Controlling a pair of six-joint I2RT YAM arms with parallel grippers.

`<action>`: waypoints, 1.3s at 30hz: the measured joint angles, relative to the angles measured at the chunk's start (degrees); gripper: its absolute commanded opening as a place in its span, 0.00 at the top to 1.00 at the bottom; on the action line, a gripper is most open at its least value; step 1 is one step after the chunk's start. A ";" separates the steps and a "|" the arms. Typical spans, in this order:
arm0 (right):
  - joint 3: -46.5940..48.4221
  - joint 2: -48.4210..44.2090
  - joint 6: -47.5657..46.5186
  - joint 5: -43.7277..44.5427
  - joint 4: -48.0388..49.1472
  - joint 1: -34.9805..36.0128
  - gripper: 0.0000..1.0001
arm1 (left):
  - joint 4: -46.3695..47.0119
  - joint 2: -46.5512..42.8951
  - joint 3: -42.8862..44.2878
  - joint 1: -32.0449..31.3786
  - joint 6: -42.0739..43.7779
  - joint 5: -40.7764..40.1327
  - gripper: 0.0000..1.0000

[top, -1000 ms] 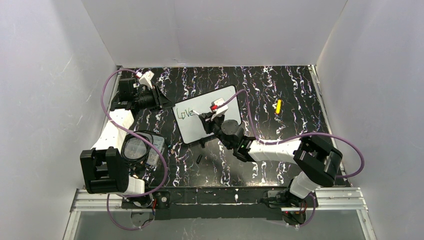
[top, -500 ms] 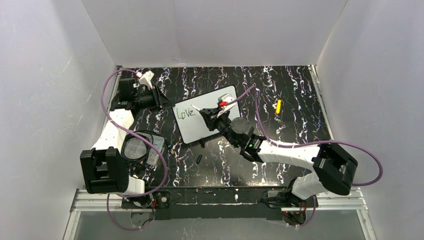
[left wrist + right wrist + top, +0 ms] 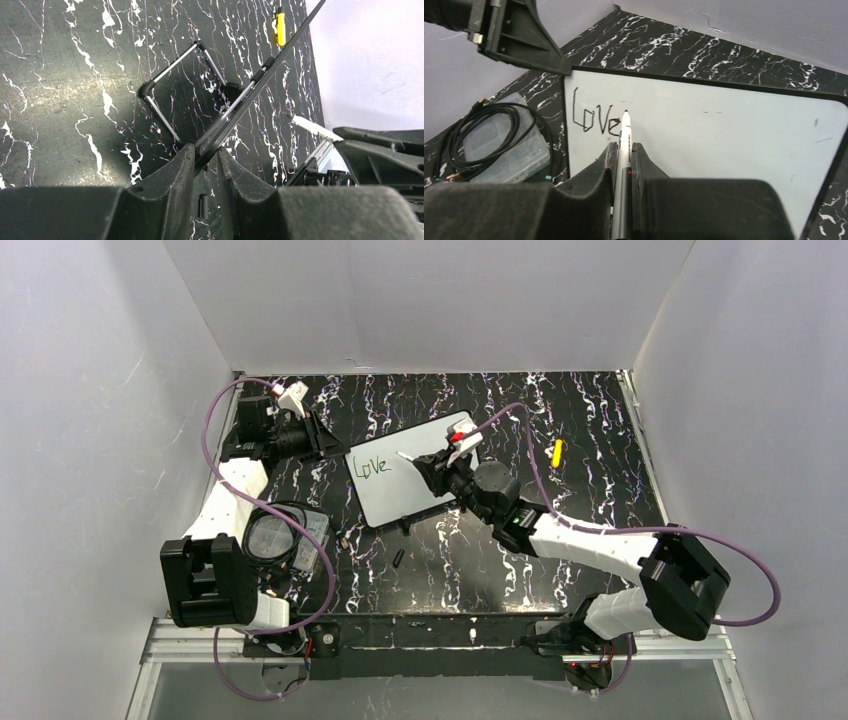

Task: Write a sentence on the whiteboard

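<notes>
just "love" (image 3: pixel 593 120) in black on the whiteboard (image 3: pixel 724 140)

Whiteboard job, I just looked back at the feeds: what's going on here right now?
The left pincer is shut on the whiteboard at its edge, steadying it. The right pincer grips a white marker, its tip just right of the word "Love", the only word on the board. Whether the tip touches the surface is unclear. The sentence is not finished.
</notes>
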 measured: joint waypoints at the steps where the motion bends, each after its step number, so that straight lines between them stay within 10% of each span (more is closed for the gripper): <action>1: -0.02 -0.17 0.07 -0.39 -0.37 -0.70 0.99 | 0.00 0.00 0.00 0.00 0.00 0.00 0.78; 39: -2.19 7.15 3.26 -4.52 4.31 -4.68 0.99 | -0.87 1.29 0.00 0.09 0.61 -0.57 0.79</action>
